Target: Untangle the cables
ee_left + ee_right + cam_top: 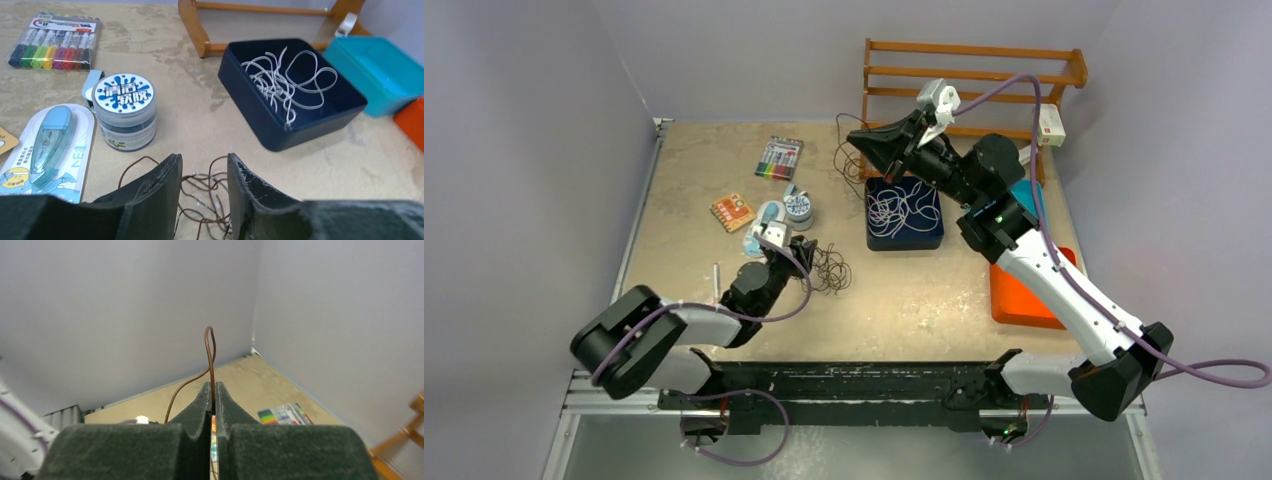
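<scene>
Fingers [155, 195] of the left gripper [204, 162] stand apart, low over the table [904, 300]. Through the gap between them I see loops of a brown tangle [200, 195] of thin cable. Whether the fingers touch the loops, I cannot tell. From the top view, this tangle rests on the table just in front of the left gripper, apart from the dark blue box [904, 243].

On the right gripper [213, 387], the fingers [200, 405] are pressed together and pinch one brown cable [212, 360] between their tips. A short loop of it stands up above the tips. This gripper is lifted high over the far part of the table, near the wooden rack [969, 70]. The cable hangs down from it beside the left side of the box.

White cables [285, 80] lie inside the dark blue box in a loose curly heap.

Left of the box, on the table, are a pack of colour markers [55, 42], a round jar [124, 112] with a blue and white lid, and a correction tape in its package [42, 145]. A teal box [385, 70] stands to the right of the dark blue one, and an orange tray [1024, 300] lies nearer the right arm.
</scene>
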